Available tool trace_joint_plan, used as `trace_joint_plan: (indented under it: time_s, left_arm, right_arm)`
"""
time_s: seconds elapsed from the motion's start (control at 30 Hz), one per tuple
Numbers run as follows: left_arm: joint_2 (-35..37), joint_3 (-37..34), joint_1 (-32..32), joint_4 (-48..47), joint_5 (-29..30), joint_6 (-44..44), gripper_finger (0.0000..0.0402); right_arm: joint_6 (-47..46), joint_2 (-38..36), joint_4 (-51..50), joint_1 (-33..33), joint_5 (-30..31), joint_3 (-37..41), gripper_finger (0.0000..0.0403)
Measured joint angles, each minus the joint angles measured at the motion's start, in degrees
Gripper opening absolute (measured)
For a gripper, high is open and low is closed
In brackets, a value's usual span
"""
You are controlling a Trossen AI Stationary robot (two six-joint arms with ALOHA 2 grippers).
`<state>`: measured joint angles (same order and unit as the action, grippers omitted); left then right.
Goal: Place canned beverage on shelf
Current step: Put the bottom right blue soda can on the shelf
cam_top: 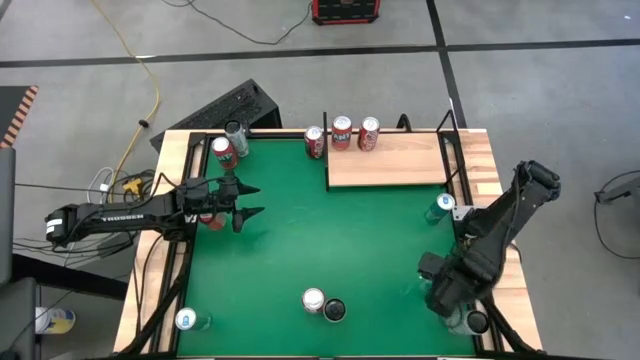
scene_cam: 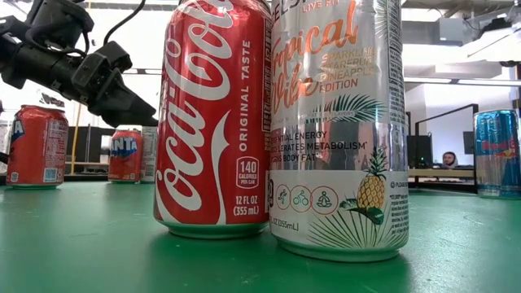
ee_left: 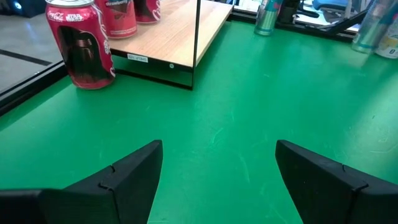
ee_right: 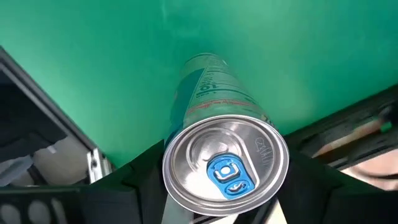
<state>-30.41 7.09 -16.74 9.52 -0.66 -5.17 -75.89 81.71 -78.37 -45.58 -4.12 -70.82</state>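
The shelf [cam_top: 390, 160] is a pale wood board with thin black posts at the far right of the green table; two red cans [cam_top: 355, 133] stand on its far edge. My right gripper [cam_top: 452, 305] is at the near right corner, pointing down, shut on a slim blue-and-silver can [ee_right: 225, 165] with a blue tab. My left gripper [cam_top: 252, 200] is open and empty above the table's left half, its fingers level and pointing toward the right; it also shows in the left wrist view [ee_left: 217, 155]. My right gripper has the slim can between its two fingers, which come from above and point down. One finger [ee_right: 134, 180] is on each side of the can's upper wall [ee_right: 176, 134], just under the rim. The can stands upright; I cannot tell whether its base is on the table.
A red can [ee_left: 81, 43] stands on the green beside the shelf's left end. A red cola can [scene_cam: 213, 122] and a silver can [scene_cam: 338, 130] stand at the near middle. Other cans stand at the far left [cam_top: 225, 152], near left [cam_top: 187, 320] and right edge [cam_top: 443, 205].
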Motion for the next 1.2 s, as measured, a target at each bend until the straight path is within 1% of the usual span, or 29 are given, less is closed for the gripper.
trace_joint_plan:
  time_s: [0.17, 0.4, 0.7, 0.87, 1.03, 1.2]
  left_arm:
    - [-0.02, 0.0, -0.01, 0.0, 0.01, 0.0, 0.0297]
    - [0.0, 0.0, 0.0, -0.02, 0.01, -0.01, 0.0297]
    - [-0.02, 0.0, 0.0, -0.02, -0.01, -0.01, 0.0297]
    - [0.0, 0.0, 0.0, -0.03, 0.01, -0.01, 0.0297]
    - [-0.02, 0.0, 0.01, -0.02, 0.01, -0.02, 0.0297]
    - [0.0, 0.0, 0.01, -0.03, 0.0, 0.0, 0.0297]
  right_arm:
    - [11.64, 0.0, -4.24, 9.0, 2.4, -4.04, 0.026]
    - [30.75, 0.0, -7.41, 24.59, 7.65, -8.95, 0.026]
    - [50.29, 0.0, -10.84, 43.67, 8.98, -12.68, 0.026]
    - [60.19, 0.07, -10.34, 53.19, 10.32, -12.79, 0.026]
    - [69.03, 0.11, -7.1, 62.55, 11.17, -12.79, 0.026]
    - [76.52, 0.11, -6.02, 70.98, 14.41, -12.79, 0.026]
